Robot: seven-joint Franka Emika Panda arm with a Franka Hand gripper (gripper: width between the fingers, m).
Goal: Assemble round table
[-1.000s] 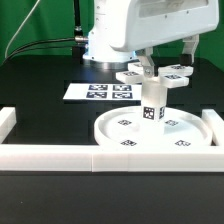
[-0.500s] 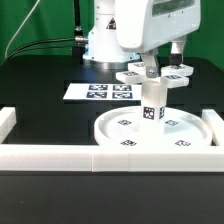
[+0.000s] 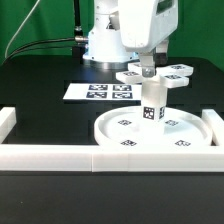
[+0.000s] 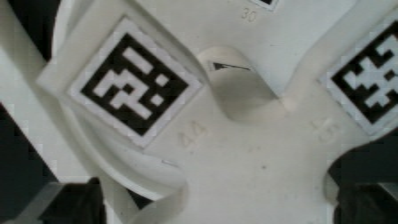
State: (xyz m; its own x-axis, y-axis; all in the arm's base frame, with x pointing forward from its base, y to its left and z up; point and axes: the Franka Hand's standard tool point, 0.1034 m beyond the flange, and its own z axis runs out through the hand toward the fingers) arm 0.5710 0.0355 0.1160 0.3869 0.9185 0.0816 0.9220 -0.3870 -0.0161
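Observation:
The large rimmed round disc lies flat on the black table behind the front rail. The short post stands upright on its middle, showing a tag. The flat cross-shaped foot piece rests across the top of the post. My gripper hangs just above the foot piece's middle and is open. In the wrist view the foot piece fills the picture with two tags showing. Its white body lies between my dark fingertips, with the gripper wide around it and a gap on one side.
The marker board lies flat on the table behind the disc, toward the exterior view's left. Long white border rails run along the front, the exterior view's left and the exterior view's right. The arm's base stands behind.
The arm's hand has shifted toward the exterior view's left, coming over the post. The disc, post and foot piece have not moved, and the jaws stayed open.

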